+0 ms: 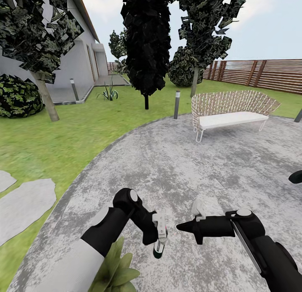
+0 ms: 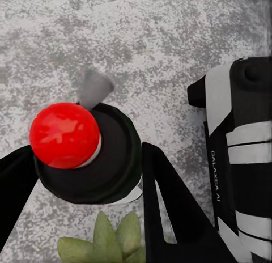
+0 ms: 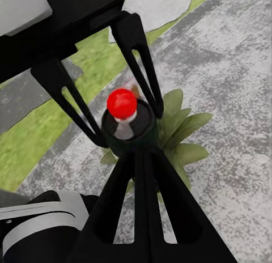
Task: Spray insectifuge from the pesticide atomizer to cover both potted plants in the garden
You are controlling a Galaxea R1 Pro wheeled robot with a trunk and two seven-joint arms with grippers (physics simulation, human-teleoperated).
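Head view looks down over a round patio of mottled grey gravel, edged by smooth green lawn with flat grey stepping stones set in it. On the patio's far side stands a bench with a woven lattice back, a white seat and thin white legs; beyond it runs a brown slatted wooden fence. Blocky dark-leaved trees and a pale house wall fill the background.

Low in that view, the left pincer is clamped around the pesticide atomizer, a slim cylinder held roughly upright, its red round knob uppermost and its dark-green base pointing down at the gravel. In the left wrist view the atomizer shows end-on as a dark round body topped by a glossy red ball, with the black tapered fingers pressed against both its sides.

The right pincer lies level, its pointed black tips aimed at the bottle and just beside it; its two fingers look closed together in the right wrist view.

One potted plant, a low rosette of pointed matte-green leaves, sits on the gravel directly under the left forearm; in the right wrist view it spreads just behind the bottle.
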